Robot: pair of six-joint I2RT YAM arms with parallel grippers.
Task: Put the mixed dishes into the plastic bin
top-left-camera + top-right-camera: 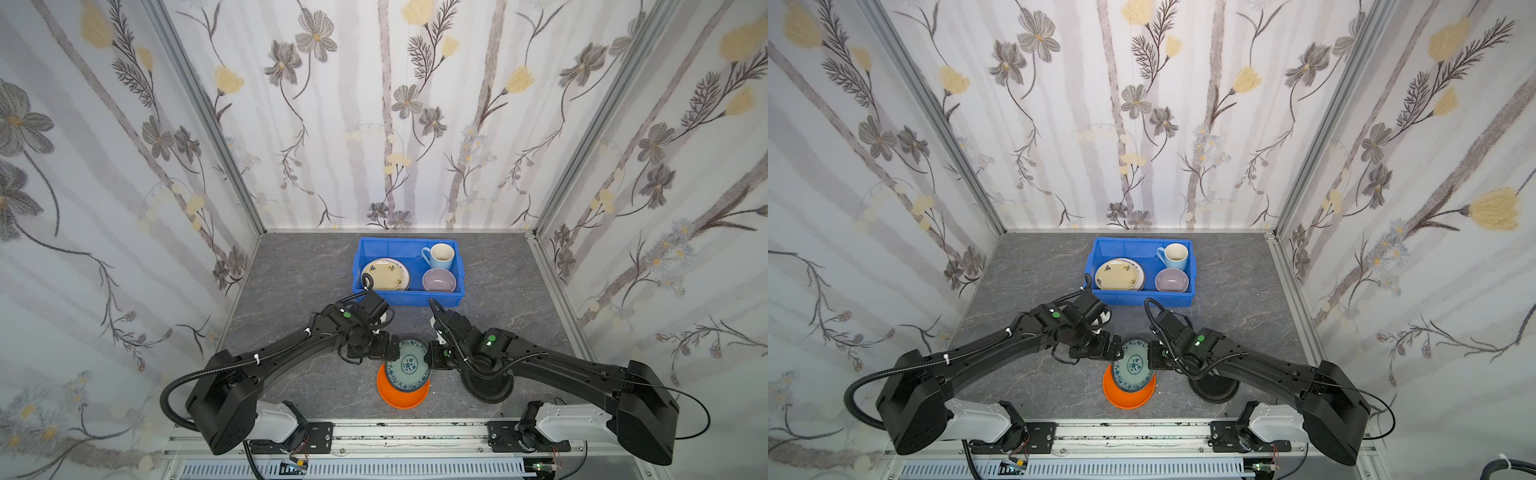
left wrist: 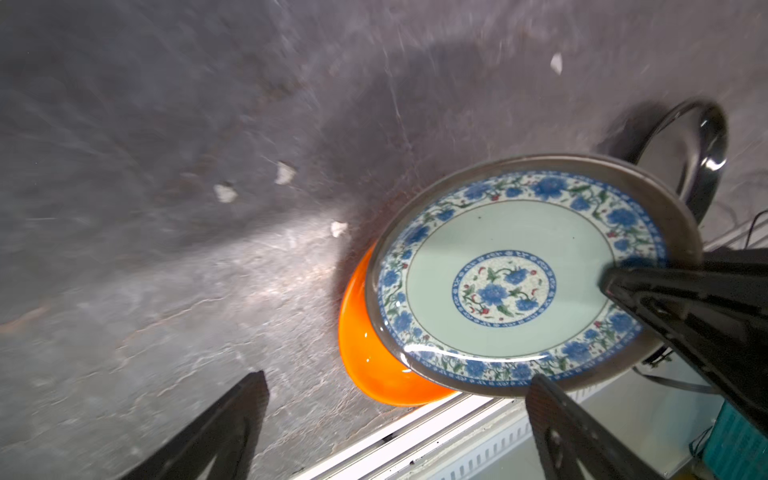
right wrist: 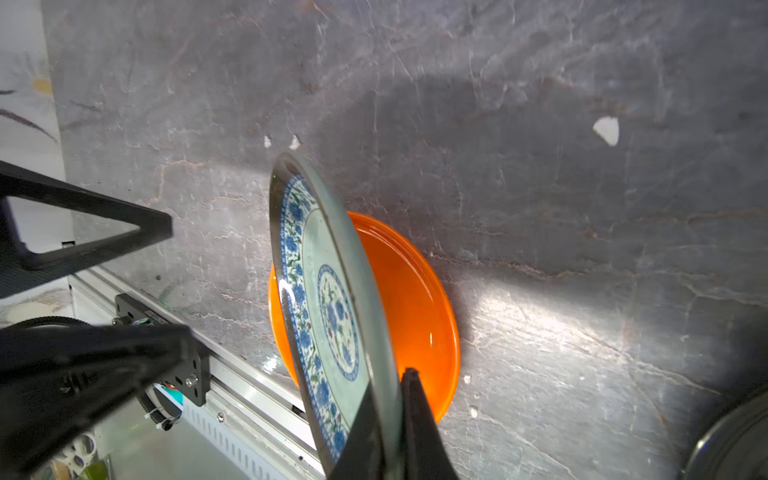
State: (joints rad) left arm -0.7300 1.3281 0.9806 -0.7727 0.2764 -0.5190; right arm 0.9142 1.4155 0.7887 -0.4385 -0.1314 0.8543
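My right gripper [image 3: 390, 399] is shut on the rim of the teal-patterned plate [image 3: 328, 299], which it holds tilted above the orange plate [image 3: 411, 299]; both top views show this too, with that plate [image 1: 408, 365] over the orange one [image 1: 401, 399]. My left gripper [image 2: 397, 378] stands open just left of the teal-patterned plate [image 2: 511, 274], holding nothing. The glossy black plate [image 1: 490, 388] lies on the table under my right arm. The blue plastic bin [image 1: 411, 299] holds a cream plate [image 1: 384, 275] on another plate, a light blue mug [image 1: 440, 257] and a lilac bowl [image 1: 439, 279].
The bin [image 1: 1142, 300] sits at the back middle of the grey stone-look table, behind both grippers. A metal rail [image 1: 415, 432] runs along the front edge, close to the orange plate [image 1: 1128, 399]. Wallpapered walls close in the left, right and back sides.
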